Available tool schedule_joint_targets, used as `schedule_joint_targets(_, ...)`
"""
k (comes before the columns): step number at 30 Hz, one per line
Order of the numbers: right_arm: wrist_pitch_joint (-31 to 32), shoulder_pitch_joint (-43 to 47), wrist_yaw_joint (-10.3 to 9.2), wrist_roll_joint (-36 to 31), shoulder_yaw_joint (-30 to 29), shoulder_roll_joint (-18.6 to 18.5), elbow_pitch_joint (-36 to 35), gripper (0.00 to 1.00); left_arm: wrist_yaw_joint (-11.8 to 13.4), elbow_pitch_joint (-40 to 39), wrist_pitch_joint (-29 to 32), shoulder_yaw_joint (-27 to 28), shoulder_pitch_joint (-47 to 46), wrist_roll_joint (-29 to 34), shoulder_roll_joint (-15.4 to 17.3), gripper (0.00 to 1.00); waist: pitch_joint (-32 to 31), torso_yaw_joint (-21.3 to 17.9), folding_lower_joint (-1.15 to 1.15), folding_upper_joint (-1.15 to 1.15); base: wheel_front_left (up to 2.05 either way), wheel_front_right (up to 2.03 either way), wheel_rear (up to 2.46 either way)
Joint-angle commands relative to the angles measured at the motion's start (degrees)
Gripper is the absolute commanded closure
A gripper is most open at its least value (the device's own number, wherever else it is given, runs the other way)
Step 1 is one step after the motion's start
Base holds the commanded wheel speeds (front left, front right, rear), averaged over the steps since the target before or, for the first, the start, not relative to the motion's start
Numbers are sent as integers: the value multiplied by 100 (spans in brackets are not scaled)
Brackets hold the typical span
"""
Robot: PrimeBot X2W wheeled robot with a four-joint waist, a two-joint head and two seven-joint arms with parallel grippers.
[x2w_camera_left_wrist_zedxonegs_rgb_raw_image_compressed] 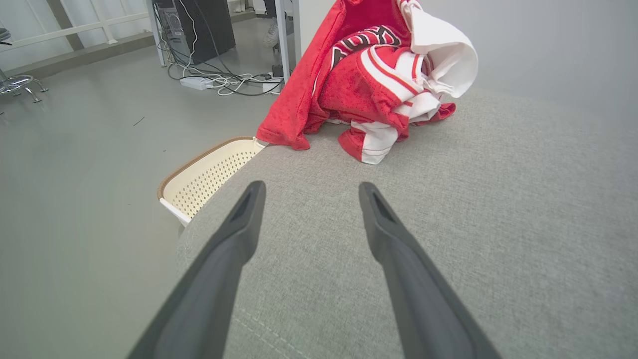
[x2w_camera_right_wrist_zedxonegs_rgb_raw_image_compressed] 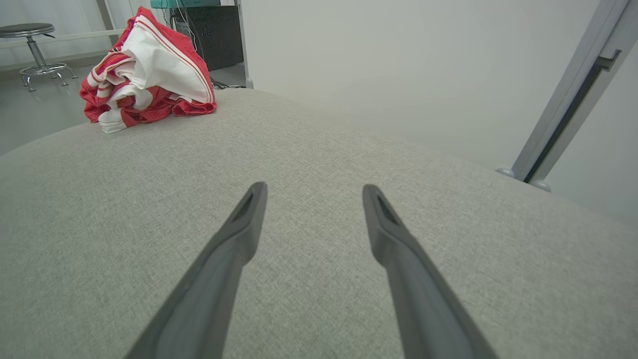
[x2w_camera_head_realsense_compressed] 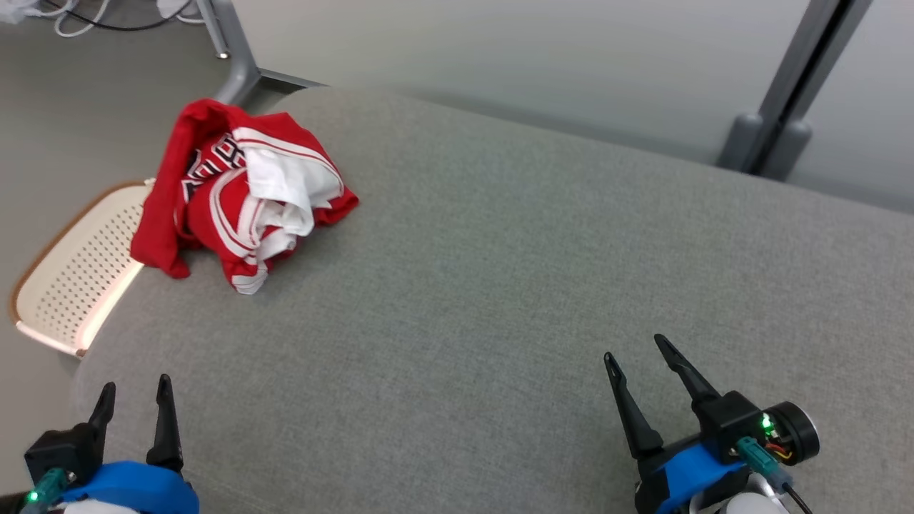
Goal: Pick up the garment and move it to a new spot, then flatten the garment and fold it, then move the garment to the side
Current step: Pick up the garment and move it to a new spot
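Garment: here it is, a red and white garment [x2w_camera_head_realsense_compressed: 243, 193], crumpled in a tall heap at the far left corner of the counter, dark lettering peeking out of the folds.
Garment edge: one red flap spills over the counter's left side, right by the basket's far rim. I cannot tell whether they touch.
Counter: grey fabric top [x2w_camera_head_realsense_compressed: 500, 285], rounded at the corners, running wide to the right of the heap.
Basket: cream, perforated, brown-rimmed [x2w_camera_head_realsense_compressed: 71, 285], tucked low beside the counter's left edge.
Left hand: [x2w_camera_head_realsense_compressed: 137, 382] down at the near left corner, fingers spread wide with grey fabric showing between them, pointing towards the heap and well apart from it.
Right hand: [x2w_camera_head_realsense_compressed: 633, 346] over at the near right, also wide, fingers angled up and left, and the garment is far off across the counter.
Floor, left wrist view: a tangle of cables [x2w_camera_left_wrist_zedxonegs_rgb_raw_image_compressed: 224, 82] behind the heap.
Floor, right wrist view: a round stool [x2w_camera_right_wrist_zedxonegs_rgb_raw_image_compressed: 32, 32] off beyond the garment.
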Motion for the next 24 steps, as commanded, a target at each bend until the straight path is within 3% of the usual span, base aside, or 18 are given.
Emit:
schedule_joint_targets(1,-22,-139,1,-82,42,-25,-5,0,-7,20,-16,-80,-198,-116,60,0,114,-45,0,0,0,0,0)
schedule_joint_targets(12,-22,-882,1,-393,436,-26,-201,0,-6,200,-16,-530,-1897,-1450,964,0,1286,-667,0,0,0,0,0)
schedule_joint_targets(17,-22,-1142,1,-441,623,-24,-241,0,-2,372,-16,-874,-2610,-2173,1538,0,1748,-958,0,0,0,0,0)
schedule_joint_targets(24,-14,-1370,-1,-442,704,-34,-291,0,-1,963,-16,-1608,-3345,-2607,2342,0,2282,-1279,0,0,0,0,0)
